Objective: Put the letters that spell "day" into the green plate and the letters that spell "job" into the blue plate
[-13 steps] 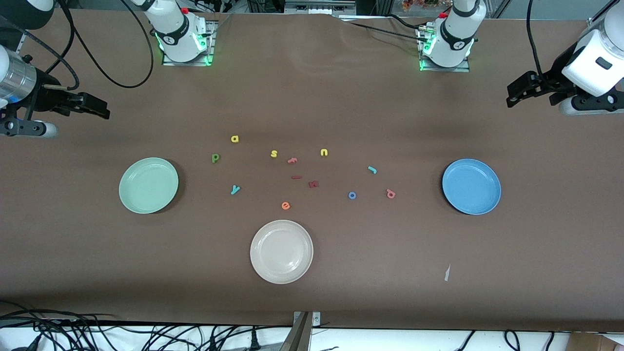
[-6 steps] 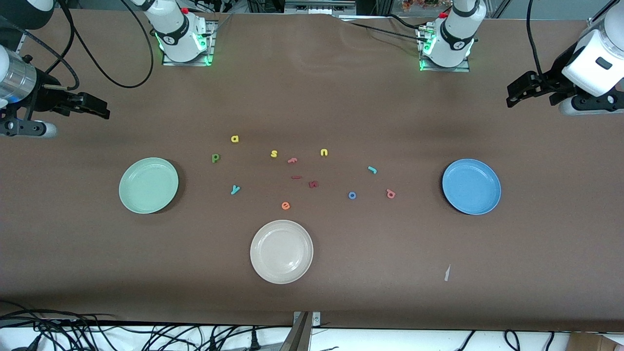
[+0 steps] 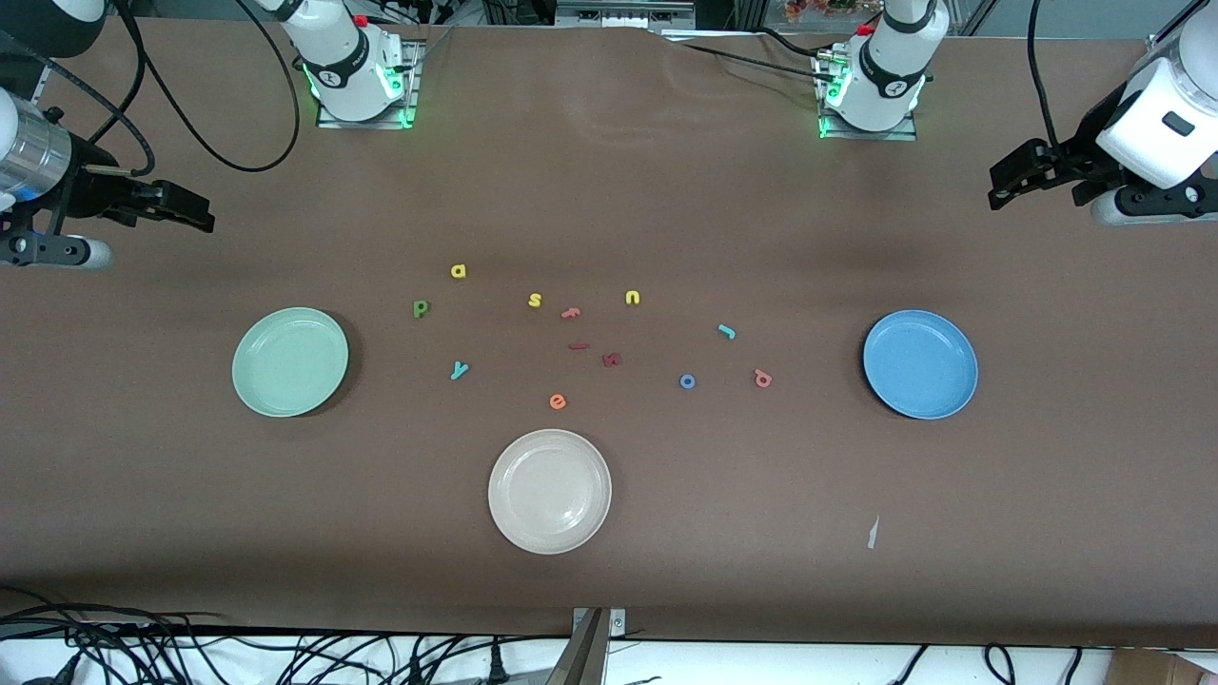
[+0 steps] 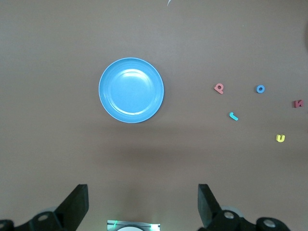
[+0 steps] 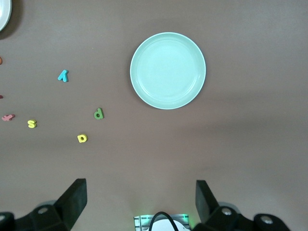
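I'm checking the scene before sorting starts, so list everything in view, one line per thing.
green plate: one, mint, right arm's end.
blue plate: one, left arm's end.
cream plate: one, nearest the front camera.
"day" letters: green d, yellow a, teal y, beside green plate.
"job" letters: teal j, blue o, pink b, beside blue plate.
Other letters: yellow s, yellow u, orange e, three reddish, mid-table.
left pincer: open, waiting.
right pincer: open, waiting.
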You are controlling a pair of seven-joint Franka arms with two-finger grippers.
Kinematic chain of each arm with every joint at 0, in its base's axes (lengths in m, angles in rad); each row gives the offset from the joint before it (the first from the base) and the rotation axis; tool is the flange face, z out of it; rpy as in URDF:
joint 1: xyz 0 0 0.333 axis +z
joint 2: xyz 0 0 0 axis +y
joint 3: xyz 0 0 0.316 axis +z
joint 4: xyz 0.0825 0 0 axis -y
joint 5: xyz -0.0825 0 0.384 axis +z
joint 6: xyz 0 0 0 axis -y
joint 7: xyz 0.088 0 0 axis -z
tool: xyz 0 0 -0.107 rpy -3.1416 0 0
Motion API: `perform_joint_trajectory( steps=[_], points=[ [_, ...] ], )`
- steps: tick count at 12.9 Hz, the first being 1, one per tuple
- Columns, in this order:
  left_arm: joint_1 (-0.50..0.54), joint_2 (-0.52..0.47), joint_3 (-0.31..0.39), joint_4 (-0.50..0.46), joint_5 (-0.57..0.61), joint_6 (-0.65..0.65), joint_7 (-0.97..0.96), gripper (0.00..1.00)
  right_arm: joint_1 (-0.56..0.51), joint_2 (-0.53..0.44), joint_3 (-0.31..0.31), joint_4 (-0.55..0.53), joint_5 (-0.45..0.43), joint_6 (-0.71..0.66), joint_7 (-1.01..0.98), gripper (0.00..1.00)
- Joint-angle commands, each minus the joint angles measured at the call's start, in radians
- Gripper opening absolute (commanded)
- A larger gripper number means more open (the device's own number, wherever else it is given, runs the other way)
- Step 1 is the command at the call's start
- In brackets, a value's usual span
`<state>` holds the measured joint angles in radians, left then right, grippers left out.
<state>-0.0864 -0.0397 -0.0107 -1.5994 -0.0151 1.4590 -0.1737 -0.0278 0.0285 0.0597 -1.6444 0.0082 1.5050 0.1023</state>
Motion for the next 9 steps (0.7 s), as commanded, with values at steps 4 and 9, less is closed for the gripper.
perform_joint_trajectory(
  steps=[4, 9],
  points=[
    [-0.006, 0.038, 0.008, 0.016, -0.003, -0.008, 0.013, 1.00, -0.008, -0.006, 0.002, 0.000, 0.015, -0.009, -0.003, 1.00],
    [-0.006, 0.106, 0.008, 0.000, 0.032, -0.002, 0.014, 1.00, -0.015, 0.008, -0.006, 0.000, 0.021, -0.009, -0.004, 1.00]
  ],
)
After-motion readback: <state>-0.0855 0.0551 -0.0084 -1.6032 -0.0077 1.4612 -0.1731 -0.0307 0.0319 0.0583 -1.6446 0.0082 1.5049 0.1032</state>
